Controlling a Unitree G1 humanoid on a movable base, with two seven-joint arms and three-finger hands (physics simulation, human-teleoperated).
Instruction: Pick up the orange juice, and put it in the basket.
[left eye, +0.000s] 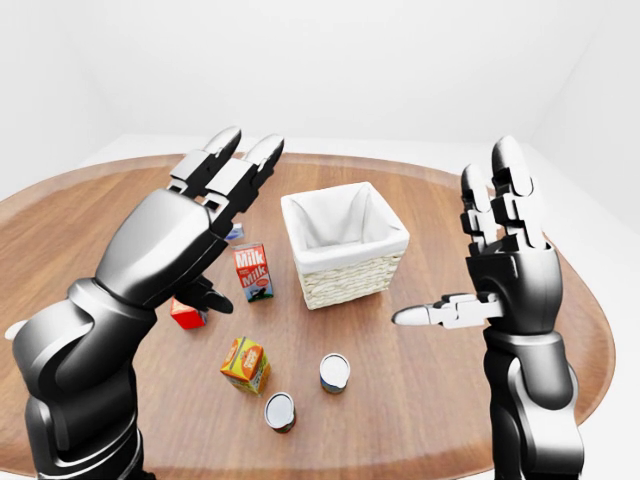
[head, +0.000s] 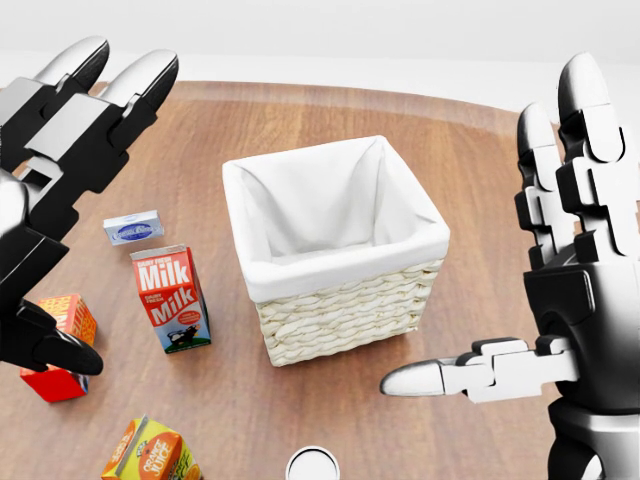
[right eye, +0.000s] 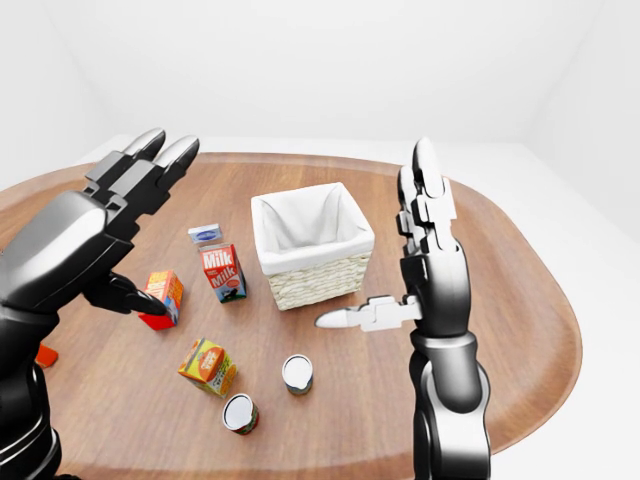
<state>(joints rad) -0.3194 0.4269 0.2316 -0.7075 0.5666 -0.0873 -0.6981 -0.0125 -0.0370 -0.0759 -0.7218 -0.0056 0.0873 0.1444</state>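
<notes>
Left robot hand (left eye: 215, 185): raised above the counter at the left of the left-eye view, fingers spread and released, thumb pointing down, gripping nothing — likely poised ahead of a reach.
Red-orange carton (right eye: 160, 298): upright at the left, just beside the left thumb tip in the right-eye view, not touched as far as visible.
Small blue box (head: 134, 228): flat on the wood, above the milk carton in the head view.
Milk carton (left eye: 253, 272): upright, red and white, just left of the basket.
Orange juice (left eye: 245, 364): orange and yellow carton, tilted, lower left of centre, well below the milk and apart from both hands; untouched, so the pick-up not yet begun, judging by position.
Two cans (left eye: 280, 411): upright, just right of the juice, the other (left eye: 335, 373) a little higher — possible obstacles for a reach from the right.
Basket (left eye: 384, 268): wicker with white cloth lining, open top, empty, at centre; a ready drop target.
Right robot hand (left eye: 505, 215): held upright at the right, fingers straight up, thumb out toward the basket, unclenched and empty.
Counter (left eye: 420, 400): rounded wooden top carrying everything.
</notes>
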